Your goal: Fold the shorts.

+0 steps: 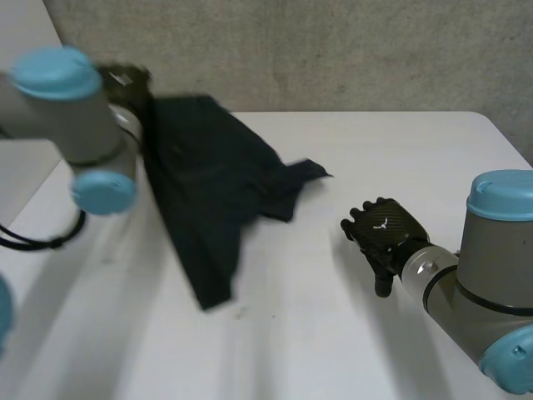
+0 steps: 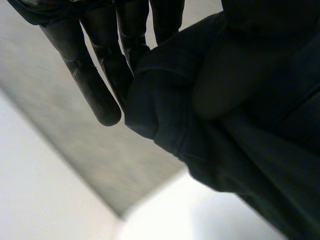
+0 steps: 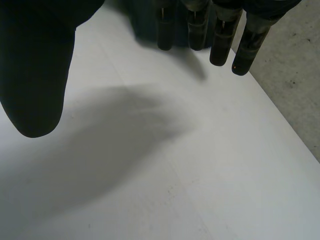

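Observation:
The dark shorts hang bunched from my left hand, which is raised at the table's far left. One leg trails down to the table and another part points toward the middle. In the left wrist view the fingers pinch a thick hem of the shorts against the thumb. My right hand hovers over the table to the right of the shorts, apart from them. Its fingers are straight and hold nothing. A dark edge of the shorts lies just beyond those fingertips.
The white table stretches bare in front of the shorts and under my right hand. A grey concrete wall runs behind the table's far edge. My left arm stands over the table's left side.

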Controlling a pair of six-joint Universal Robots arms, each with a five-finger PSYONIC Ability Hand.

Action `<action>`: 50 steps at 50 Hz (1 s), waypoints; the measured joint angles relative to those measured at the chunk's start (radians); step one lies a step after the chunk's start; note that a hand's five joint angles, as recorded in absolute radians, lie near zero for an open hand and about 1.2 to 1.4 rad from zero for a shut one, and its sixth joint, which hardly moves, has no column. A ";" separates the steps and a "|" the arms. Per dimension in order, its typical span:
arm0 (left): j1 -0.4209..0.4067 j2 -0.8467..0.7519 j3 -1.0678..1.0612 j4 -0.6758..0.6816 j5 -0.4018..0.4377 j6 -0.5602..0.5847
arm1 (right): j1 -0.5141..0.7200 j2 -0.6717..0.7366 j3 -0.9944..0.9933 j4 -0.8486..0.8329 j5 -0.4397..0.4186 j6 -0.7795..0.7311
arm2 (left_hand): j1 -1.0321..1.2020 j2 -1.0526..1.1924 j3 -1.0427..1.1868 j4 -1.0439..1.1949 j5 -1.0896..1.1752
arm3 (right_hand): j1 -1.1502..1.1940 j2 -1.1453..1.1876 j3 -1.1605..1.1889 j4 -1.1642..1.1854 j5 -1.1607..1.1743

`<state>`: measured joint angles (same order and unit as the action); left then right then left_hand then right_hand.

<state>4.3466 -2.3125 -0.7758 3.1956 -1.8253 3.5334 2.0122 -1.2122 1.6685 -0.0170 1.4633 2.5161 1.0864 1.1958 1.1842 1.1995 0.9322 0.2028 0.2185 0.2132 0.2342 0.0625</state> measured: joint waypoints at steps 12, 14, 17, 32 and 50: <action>-0.083 0.167 -0.111 0.204 0.128 0.096 | 0.005 0.002 0.001 -0.002 0.006 0.001 | 0.008 0.004 0.000 0.000 0.000 | 0.000 0.000 0.000 0.000 0.000; -0.146 0.160 -0.124 0.211 0.163 0.098 | 0.003 0.002 0.001 -0.006 0.008 0.002 | 0.008 0.004 0.002 0.000 0.000 | 0.000 0.000 0.000 0.000 0.000; -0.241 0.124 -0.145 0.215 0.213 0.100 | -0.002 -0.001 0.001 -0.018 0.019 0.004 | 0.008 0.004 0.002 0.000 0.000 | 0.000 0.000 0.000 0.000 0.000; -0.540 0.011 -0.340 0.174 0.285 0.109 | -0.084 -0.039 -0.025 -0.130 0.251 0.135 | -0.873 -0.946 -0.920 -0.953 -0.869 | 0.000 0.000 0.000 0.000 0.000; -0.213 0.446 -0.664 0.182 0.217 0.072 | -0.121 -0.126 -0.061 0.051 -0.030 0.128 | -0.875 -0.979 -0.958 -0.982 -0.889 | 0.000 0.000 0.000 0.000 0.000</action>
<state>4.1334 -1.8665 -1.4398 3.3773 -1.6079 3.6057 1.8910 -1.3379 1.6078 0.0336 1.4334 2.6437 0.2118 0.2168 0.2267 0.2170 0.0431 0.2028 0.2185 0.2132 0.2346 0.0625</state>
